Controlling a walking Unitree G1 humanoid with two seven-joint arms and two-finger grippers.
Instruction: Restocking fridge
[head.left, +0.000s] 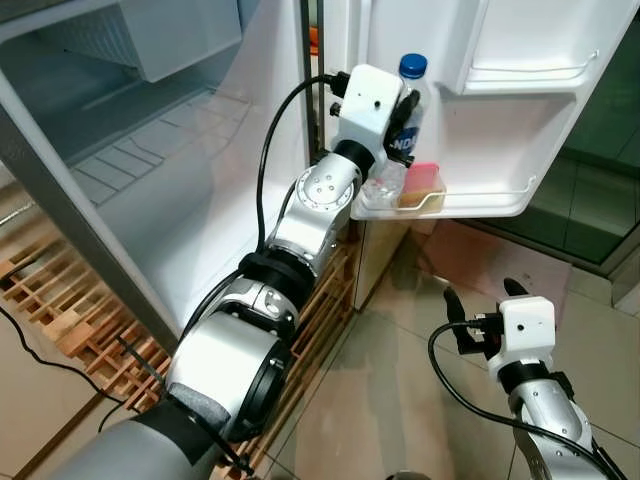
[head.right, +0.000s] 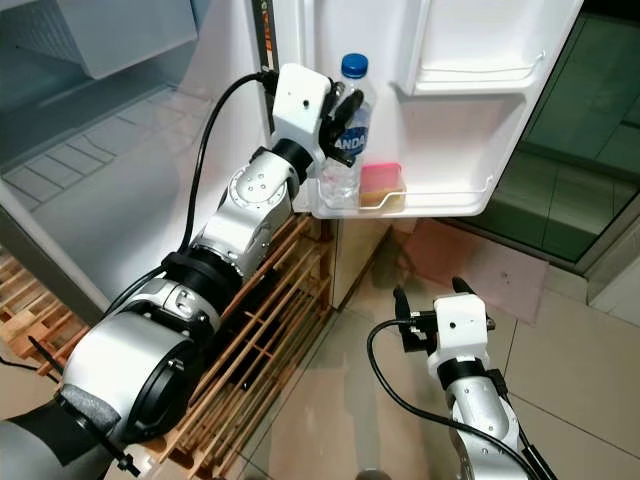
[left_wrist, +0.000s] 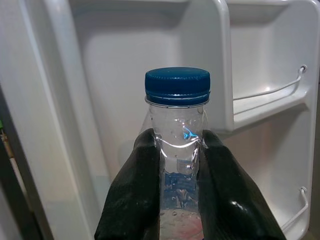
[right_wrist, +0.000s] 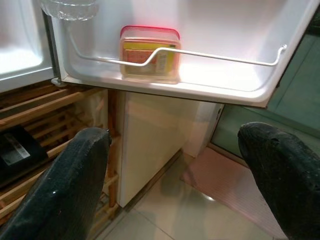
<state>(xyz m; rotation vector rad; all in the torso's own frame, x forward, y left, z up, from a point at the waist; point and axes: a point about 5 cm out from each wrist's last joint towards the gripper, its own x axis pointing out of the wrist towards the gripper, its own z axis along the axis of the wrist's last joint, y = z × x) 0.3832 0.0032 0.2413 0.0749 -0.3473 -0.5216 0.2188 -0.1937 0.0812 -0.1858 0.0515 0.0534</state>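
Note:
A clear water bottle (head.left: 411, 110) with a blue cap (left_wrist: 177, 85) is held just above the lowest shelf (head.left: 480, 205) of the open fridge door. My left gripper (head.left: 405, 112) is shut on the water bottle just below its neck, and both black fingers (left_wrist: 135, 190) press on its sides. In the lowest shelf sits a clear box with a red lid (head.left: 422, 185), also seen as the red-lidded box (right_wrist: 149, 52). My right gripper (head.left: 484, 291) hangs low over the floor tiles in front of the door, open, with nothing between its fingers (right_wrist: 65, 185).
The fridge interior (head.left: 150, 150) lies to the left with bare shelves. A wooden slatted rack (head.left: 90, 330) stands below it. A higher door shelf (head.left: 520, 75) sits above. A pale cabinet panel (right_wrist: 155, 135) is under the door, and tiled floor (head.left: 400, 400) spreads in front.

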